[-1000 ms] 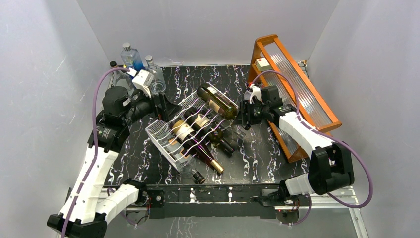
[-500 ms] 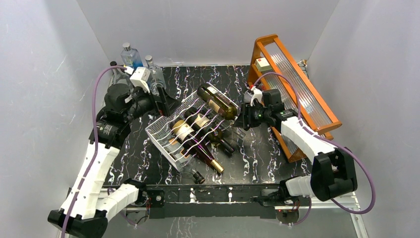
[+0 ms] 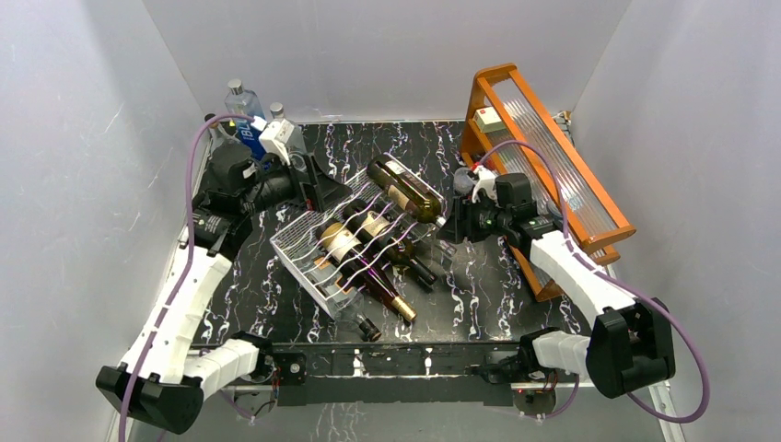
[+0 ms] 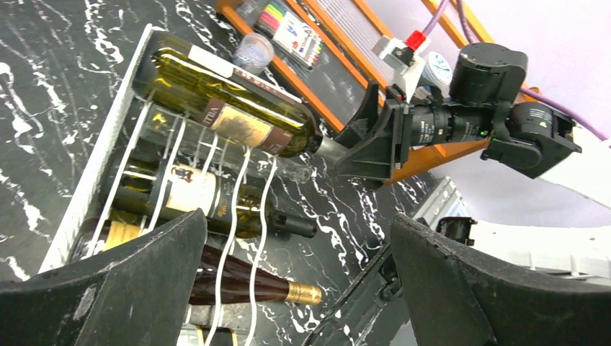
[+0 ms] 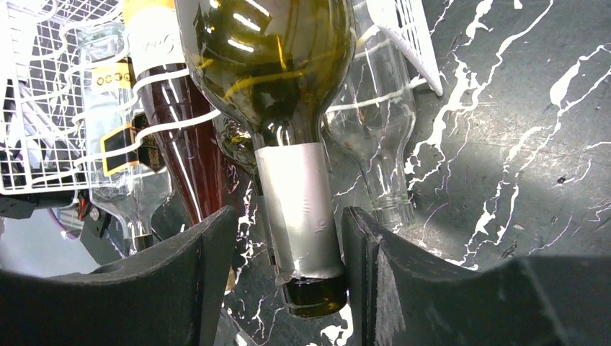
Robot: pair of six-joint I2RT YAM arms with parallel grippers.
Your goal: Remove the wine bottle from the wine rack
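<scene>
Black marbled table (image 3: 479, 285) between white walls, with clear water bottles (image 3: 241, 103) at the far left corner and, just right of them, the left gripper (image 3: 324, 189) by the far-left end of the white wire wine rack (image 3: 299, 244), jaws wide apart and gripping nothing. At the centre, other bottles (image 3: 355, 235) lying in the rack's wavy rows, the green wine bottle (image 3: 405, 189) topmost along the far edge, neck jutting right. Right gripper (image 3: 449, 227) straddling that silver-foiled neck, jaws apart, one finger (image 5: 375, 288) touching the foil with a gap on the other side; orange wooden frame (image 3: 553, 157) farther right.
</scene>
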